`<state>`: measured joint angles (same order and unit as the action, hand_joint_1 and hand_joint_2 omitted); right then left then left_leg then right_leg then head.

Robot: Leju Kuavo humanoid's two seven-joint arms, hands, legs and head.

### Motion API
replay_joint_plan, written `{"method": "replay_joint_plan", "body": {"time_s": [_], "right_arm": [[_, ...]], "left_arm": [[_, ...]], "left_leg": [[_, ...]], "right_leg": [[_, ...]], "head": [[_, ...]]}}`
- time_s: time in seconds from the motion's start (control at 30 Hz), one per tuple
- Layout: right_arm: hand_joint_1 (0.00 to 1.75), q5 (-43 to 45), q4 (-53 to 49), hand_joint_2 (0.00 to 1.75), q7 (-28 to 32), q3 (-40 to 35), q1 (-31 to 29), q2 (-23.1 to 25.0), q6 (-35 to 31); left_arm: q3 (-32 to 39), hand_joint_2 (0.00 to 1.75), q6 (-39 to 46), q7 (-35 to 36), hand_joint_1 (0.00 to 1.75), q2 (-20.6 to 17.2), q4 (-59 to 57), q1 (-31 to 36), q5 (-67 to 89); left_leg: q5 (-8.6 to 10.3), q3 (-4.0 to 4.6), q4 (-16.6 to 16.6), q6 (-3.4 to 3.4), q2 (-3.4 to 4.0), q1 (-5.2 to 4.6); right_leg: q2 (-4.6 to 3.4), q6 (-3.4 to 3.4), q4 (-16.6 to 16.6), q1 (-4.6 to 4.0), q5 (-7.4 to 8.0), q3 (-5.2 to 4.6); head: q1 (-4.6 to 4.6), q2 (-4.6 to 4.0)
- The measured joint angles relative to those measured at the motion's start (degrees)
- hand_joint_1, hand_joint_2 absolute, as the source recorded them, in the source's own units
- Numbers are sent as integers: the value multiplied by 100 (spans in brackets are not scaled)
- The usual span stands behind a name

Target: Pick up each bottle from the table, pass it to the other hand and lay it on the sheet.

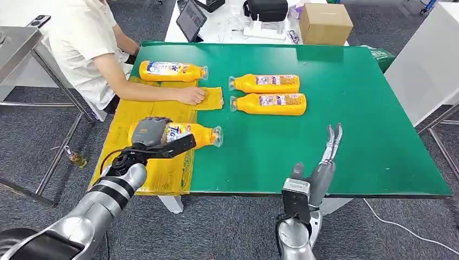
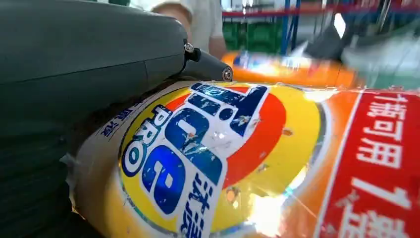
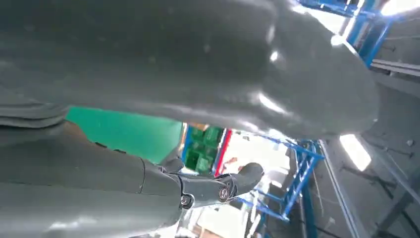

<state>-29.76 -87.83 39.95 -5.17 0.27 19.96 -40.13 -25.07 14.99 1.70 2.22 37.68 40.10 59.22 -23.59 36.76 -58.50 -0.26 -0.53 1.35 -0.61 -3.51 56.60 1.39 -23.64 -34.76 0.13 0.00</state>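
- Bottles, orange-yellow, on their sides: four in all
  - one above the yellow sheet [image 1: 162,114], gripped by the left hand [image 1: 149,132]: held bottle [image 1: 197,135]
  - one at the far edge of the sheet: far bottle [image 1: 172,71]
  - two side by side on the green table [image 1: 352,108]: upper bottle [image 1: 265,83], lower bottle [image 1: 269,103]
- Yellow sheets: one
- Green tables: one
- Robot hands: two, the left hand and the right hand [image 1: 325,162]
- Persons seated at the table's far left: one person [image 1: 92,43]
- Cardboard boxes on the white table beyond: one cardboard box [image 1: 325,23]
- Tablets, same white table: one tablet [image 1: 190,19]
- Black cases, same white table: one black case [image 1: 266,9]
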Motion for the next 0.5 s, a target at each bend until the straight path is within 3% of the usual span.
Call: {"method": "replay_joint_plan", "body": {"time_s": [0.03, 0.07, 0.1, 0.2, 0.23, 0.27, 0.3, 0.33, 0.5], "right_arm": [[0, 34, 36, 0, 0, -43, -1, -4, 0], [0, 58, 84, 0, 0, -91, -1, -11, 0], [0, 97, 136, 0, 0, -145, -3, -24, 2], [0, 128, 254, 0, 2, -246, -2, -52, 2], [0, 134, 303, 175, 2, -279, -3, -61, 0], [0, 136, 342, 175, 2, -305, -4, -72, 0], [0, 134, 377, 175, 2, -327, -4, -85, 0], [0, 134, 427, 175, 2, -351, -6, -101, 0], [0, 95, 565, 175, 2, -405, -23, -138, 0]], "left_arm": [[-11, 175, -85, 47, 145, 25, -150, 67, 34], [-18, 175, -177, 91, 131, 67, -318, 137, 34], [-22, 175, -253, 134, 105, 92, -476, 194, 38], [-27, 175, -371, 187, 105, 150, -787, 316, 40], [-27, 175, -426, 209, 82, 171, -899, 340, -13], [-22, 175, -495, 209, 54, 184, -970, 360, -110], [-9, 175, -537, 206, 7, 200, -1028, 376, -188], [17, 175, -574, 202, 0, 219, -1102, 398, -262], [109, 175, -727, 97, 0, 252, -1285, 478, -467]], "left_leg": [[0, 0, 0, 0, 0, 0], [0, 0, 0, 0, 0, 0], [0, 0, 0, 0, 0, 0], [0, 0, 0, 0, 0, 1], [0, 0, 0, 0, 0, 1], [0, 0, 0, 0, 1, 1], [0, 1, 0, 0, 1, 1], [0, 2, 0, 0, 0, 1], [0, 2, 0, 0, 0, 0]], "right_leg": [[0, 0, 0, 0, 0, -1], [0, 0, 0, 0, 0, -1], [0, 0, 0, -1, 0, -1], [0, 0, 0, -1, 0, 0], [0, 0, 0, -1, 0, 0], [0, 0, 0, -1, 0, 0], [0, 0, 0, -1, 0, 0], [1, 0, 0, -1, 0, 0], [1, 0, 0, 0, 0, 1]], "head": [[0, 0], [0, 0], [0, 0], [0, 0], [0, 0], [0, 0], [0, 0], [0, 0], [0, 0]]}}
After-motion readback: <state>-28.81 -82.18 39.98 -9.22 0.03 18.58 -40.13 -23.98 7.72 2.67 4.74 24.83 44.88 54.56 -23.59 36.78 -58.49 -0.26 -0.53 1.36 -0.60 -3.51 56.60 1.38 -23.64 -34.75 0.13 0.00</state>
